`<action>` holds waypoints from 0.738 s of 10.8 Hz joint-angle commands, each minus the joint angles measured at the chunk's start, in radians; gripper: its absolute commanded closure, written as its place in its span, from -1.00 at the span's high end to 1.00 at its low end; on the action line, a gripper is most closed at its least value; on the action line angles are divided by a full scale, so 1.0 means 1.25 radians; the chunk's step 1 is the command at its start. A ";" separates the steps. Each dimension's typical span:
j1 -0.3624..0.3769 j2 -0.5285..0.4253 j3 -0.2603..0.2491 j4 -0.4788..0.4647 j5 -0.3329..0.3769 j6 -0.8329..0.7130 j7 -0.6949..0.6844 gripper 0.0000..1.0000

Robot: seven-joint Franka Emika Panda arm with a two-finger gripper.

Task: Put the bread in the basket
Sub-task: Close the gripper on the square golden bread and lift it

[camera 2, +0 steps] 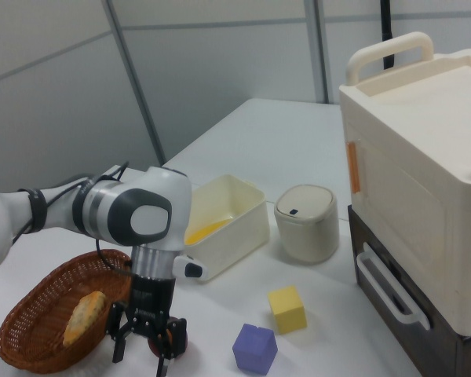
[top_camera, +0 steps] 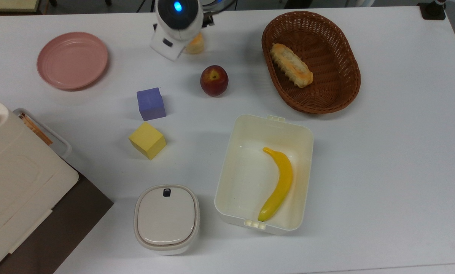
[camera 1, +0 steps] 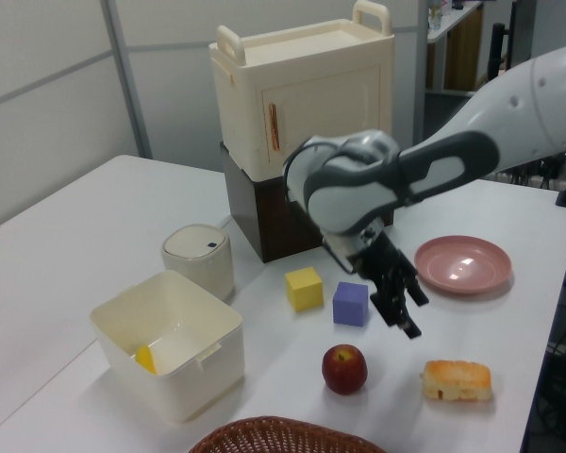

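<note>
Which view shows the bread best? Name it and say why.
The left view: the bread lies whole on the table, toasted top and cream side clear, with the gripper hanging above it. In the top view the arm covers most of it, leaving one end.

White table (top_camera: 383, 171), grey partition walls (camera 2: 220, 71)

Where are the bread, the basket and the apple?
bread (camera 1: 457, 379), left view, toasted top.
basket (top_camera: 338, 72), top view, bare woven floor.
apple (top_camera: 213, 80), top view, red skin.
</note>
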 commanded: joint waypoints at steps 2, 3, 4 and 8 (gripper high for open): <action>0.042 0.044 -0.006 -0.027 -0.010 -0.016 -0.033 1.00; 0.054 0.053 -0.005 -0.036 -0.013 -0.022 -0.033 1.00; 0.058 0.058 -0.005 -0.038 -0.013 -0.022 -0.031 1.00; 0.080 0.129 -0.005 -0.037 -0.074 -0.054 -0.026 1.00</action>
